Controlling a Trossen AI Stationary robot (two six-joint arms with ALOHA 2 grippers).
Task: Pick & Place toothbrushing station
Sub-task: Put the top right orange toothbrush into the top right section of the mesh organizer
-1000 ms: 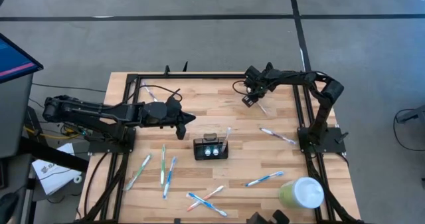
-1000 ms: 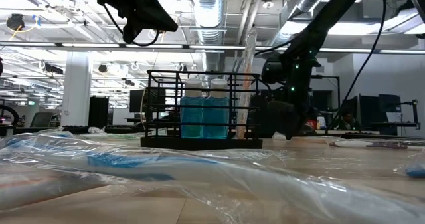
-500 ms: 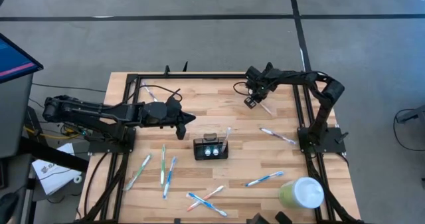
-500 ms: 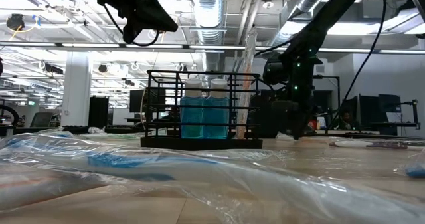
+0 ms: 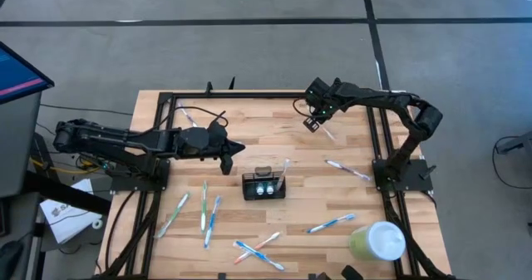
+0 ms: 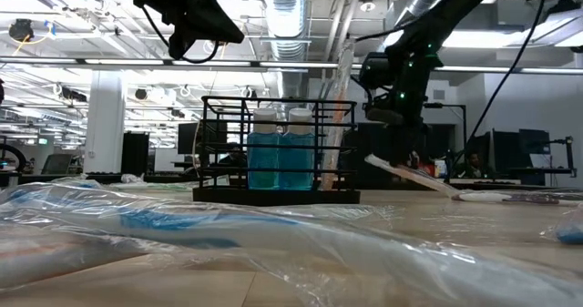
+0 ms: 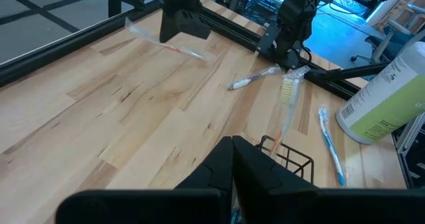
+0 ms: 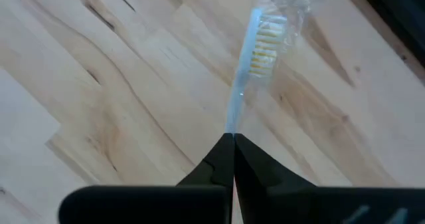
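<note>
Right claw clamped (left claw closed).

Pale wood, black wire, clear wrap — a table of plain finishes.

The table is light butcher-block wood, smooth and faintly satin, framed by matt black metal rails. The toothbrushing station is thin black wire, holding two translucent blue plastic bottles with white caps. The toothbrush in the right gripper has a glossy pale plastic handle and yellowish bristles in crinkled clear film. The canister is white with a printed white and green label — its lid white. Both arms are dull black.
</note>
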